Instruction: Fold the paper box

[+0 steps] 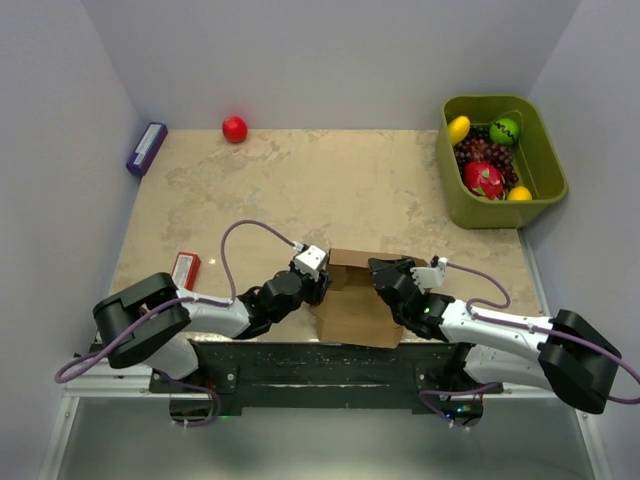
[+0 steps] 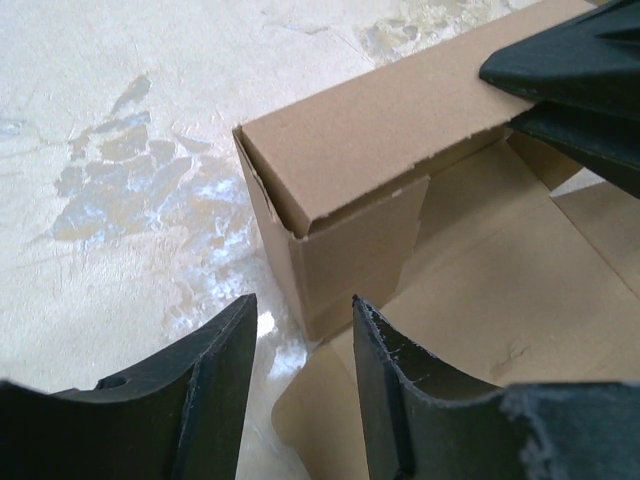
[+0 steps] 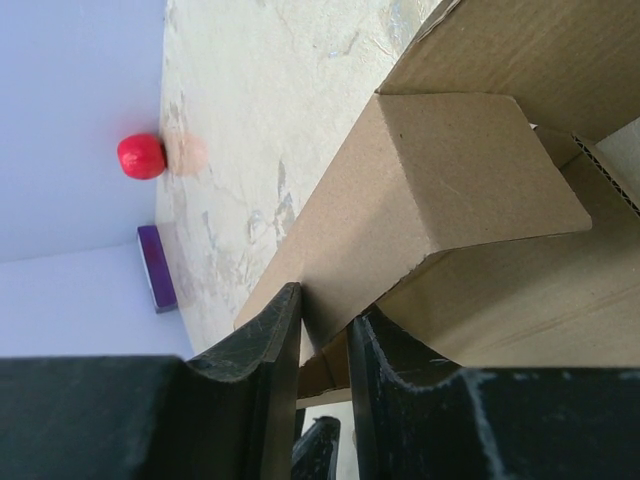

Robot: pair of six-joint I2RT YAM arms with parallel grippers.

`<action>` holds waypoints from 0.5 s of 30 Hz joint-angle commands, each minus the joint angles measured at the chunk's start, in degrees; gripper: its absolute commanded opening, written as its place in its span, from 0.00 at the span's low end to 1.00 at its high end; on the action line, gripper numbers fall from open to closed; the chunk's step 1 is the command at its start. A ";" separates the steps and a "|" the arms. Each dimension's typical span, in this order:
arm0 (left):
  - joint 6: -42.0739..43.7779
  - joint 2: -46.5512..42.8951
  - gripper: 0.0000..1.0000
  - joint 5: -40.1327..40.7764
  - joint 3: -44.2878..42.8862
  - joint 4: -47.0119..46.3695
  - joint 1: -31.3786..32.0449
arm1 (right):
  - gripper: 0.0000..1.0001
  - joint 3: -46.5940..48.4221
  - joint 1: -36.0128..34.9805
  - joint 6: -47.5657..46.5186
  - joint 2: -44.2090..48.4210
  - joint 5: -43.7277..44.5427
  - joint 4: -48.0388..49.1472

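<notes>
1. bench [image 1: 300, 180]: paper box [image 1: 352, 305] lies at the near edge between the two arms, so both can reach it.
2. paper box: base sheet flat, far wall folded up into a hollow ridge, near flaps not yet raised.
3. right gripper [image 3: 325, 312]: jaws nearly closed, pinching the ridge near its middle, probably to stop it springing back.
4. left gripper [image 2: 300, 312]: jaws partly open, empty, just short of the ridge's left corner.
</notes>
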State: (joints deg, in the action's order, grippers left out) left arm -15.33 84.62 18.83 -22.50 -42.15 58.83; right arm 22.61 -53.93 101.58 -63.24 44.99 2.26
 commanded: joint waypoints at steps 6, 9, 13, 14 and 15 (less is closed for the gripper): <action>4.17 5.99 0.44 0.25 -4.83 -7.33 -0.91 | 0.23 0.59 0.14 -0.59 0.14 0.18 -1.38; 4.35 7.84 0.42 -0.20 -5.88 -7.59 -1.00 | 0.21 0.77 0.14 -0.51 -0.04 0.10 -1.30; 4.35 9.59 0.41 0.15 -6.33 -8.03 -1.00 | 0.21 1.12 0.14 -0.86 -0.48 -0.34 -1.21; 4.43 9.95 0.40 0.33 -6.59 -8.03 -1.00 | 0.21 1.21 0.14 -0.94 -0.65 -0.34 -1.12; 4.61 10.30 0.40 0.50 -6.85 -7.95 -1.00 | 0.21 1.21 0.14 -1.03 -0.74 -0.43 -0.95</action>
State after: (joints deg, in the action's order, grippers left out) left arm -12.36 93.23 18.24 -27.03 -46.33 58.15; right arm 22.61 -53.60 101.56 -63.26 44.99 2.94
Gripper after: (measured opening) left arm 0.409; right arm 0.218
